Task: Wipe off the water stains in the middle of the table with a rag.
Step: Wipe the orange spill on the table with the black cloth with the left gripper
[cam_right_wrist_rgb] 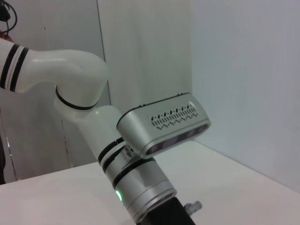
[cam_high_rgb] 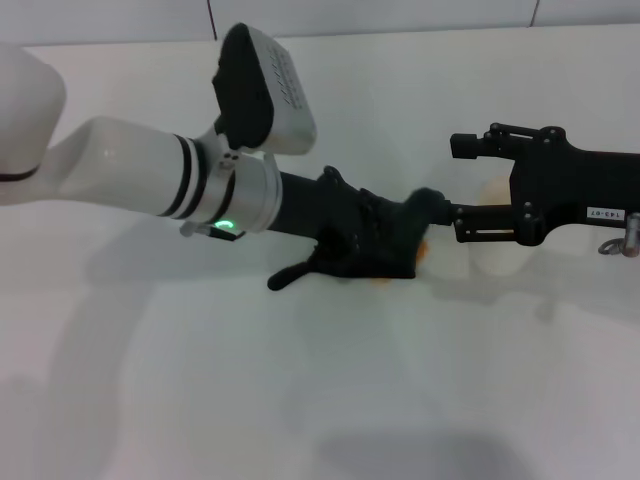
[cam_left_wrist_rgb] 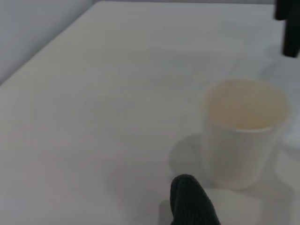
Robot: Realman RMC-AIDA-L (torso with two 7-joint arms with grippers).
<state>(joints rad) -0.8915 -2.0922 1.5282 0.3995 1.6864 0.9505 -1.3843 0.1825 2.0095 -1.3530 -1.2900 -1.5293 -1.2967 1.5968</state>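
My left gripper (cam_high_rgb: 375,235) reaches from the left to the middle of the table (cam_high_rgb: 300,400), shut on the black rag (cam_high_rgb: 365,250), and presses it on the surface. The rag's narrow tail points toward the front left. The rag covers most of the orange-brown water stains (cam_high_rgb: 424,251); only slivers show at its right and front edges. A fold of the rag (cam_left_wrist_rgb: 192,202) shows in the left wrist view. My right gripper (cam_high_rgb: 458,190) hovers open and empty just right of the rag.
A cream-white cup (cam_high_rgb: 497,258) stands right of the rag, partly behind my right gripper; it also shows in the left wrist view (cam_left_wrist_rgb: 243,131). The grey wall (cam_high_rgb: 380,15) runs along the far edge. The right wrist view shows my left forearm (cam_right_wrist_rgb: 140,187).
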